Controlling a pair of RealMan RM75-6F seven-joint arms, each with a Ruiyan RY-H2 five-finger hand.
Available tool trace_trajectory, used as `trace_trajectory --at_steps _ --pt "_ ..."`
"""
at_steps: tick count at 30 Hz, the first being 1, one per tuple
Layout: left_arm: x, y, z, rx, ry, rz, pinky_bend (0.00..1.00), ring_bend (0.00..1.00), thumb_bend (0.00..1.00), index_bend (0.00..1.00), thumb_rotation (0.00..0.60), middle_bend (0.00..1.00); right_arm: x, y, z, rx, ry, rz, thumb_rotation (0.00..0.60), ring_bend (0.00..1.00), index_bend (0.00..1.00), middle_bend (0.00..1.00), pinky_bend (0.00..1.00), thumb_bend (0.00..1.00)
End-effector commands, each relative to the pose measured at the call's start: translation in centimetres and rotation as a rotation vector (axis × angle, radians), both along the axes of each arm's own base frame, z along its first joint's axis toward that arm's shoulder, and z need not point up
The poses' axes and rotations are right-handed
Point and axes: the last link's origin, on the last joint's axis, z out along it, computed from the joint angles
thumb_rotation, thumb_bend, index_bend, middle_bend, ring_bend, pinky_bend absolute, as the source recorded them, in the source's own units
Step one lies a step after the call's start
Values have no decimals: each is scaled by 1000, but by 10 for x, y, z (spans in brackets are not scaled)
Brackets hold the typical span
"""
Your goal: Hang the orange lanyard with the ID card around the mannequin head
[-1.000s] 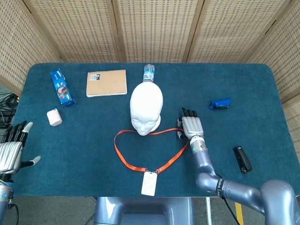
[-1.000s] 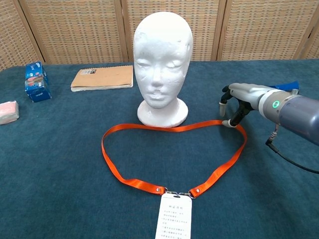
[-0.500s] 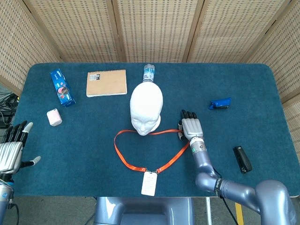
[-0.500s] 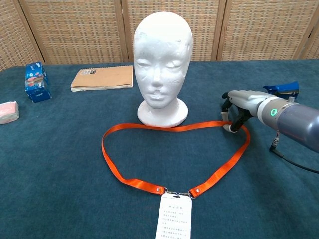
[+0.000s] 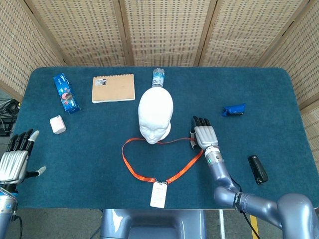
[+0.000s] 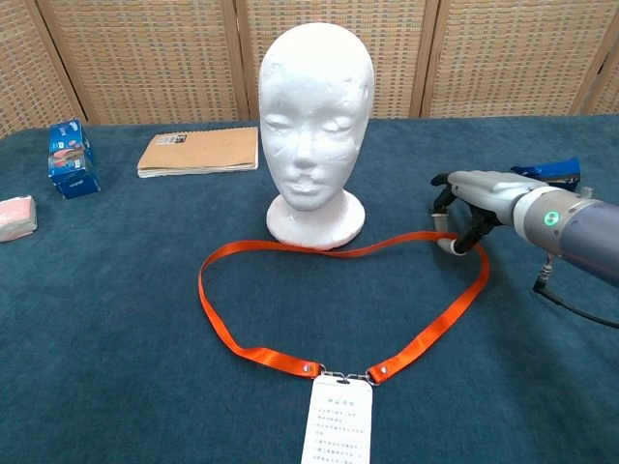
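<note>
Since a second ago the right-hand bend of the orange lanyard [image 6: 455,300] has been drawn a little outward and its top strap looks lifted off the cloth near the right hand [image 5: 203,135], while the left hand [image 5: 16,158] has edged slightly inward at the table's [image 5: 279,149] left edge. That left hand is flat, fingers spread, holding nothing, apparently just waiting its turn. Moving right, the mannequin head [image 6: 314,126] stands upright mid-table, and the lanyard lies as a loop in front of its base, not yet around it, with the ID card [image 6: 338,419] trailing at the near edge. At the right, the fingers [image 6: 462,232] curl down onto the strap's corner; it seems pinched for lifting, though the chest view doesn't show the grip clearly.
</note>
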Motion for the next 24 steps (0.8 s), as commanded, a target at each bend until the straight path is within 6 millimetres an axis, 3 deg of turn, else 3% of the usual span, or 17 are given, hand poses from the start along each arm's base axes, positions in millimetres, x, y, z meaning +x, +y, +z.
trace_trajectory --at_steps 1,8,16,19,24 --pt "9 10 -8 -26 -16 -31 0 0 1 0 600 0 -3 6 7 10 -14 9 600 0 691 46 0 742" --pt "62 61 -38 -158 -30 -151 0 0 193 15 600 0 4 19 26 48 -98 32 600 0 716 61 0 743" --pt "127 116 -86 -281 -30 -282 0 0 270 252 600 0 14 29 37 91 -140 56 600 0 741 66 0 743" --pt "138 129 -104 -268 31 -333 0 0 310 293 600 0 18 30 38 107 -166 50 600 0 757 66 0 743" --pt "155 145 -148 -348 -15 -313 0 0 348 330 600 0 23 26 41 126 -227 16 600 0 763 67 0 743"
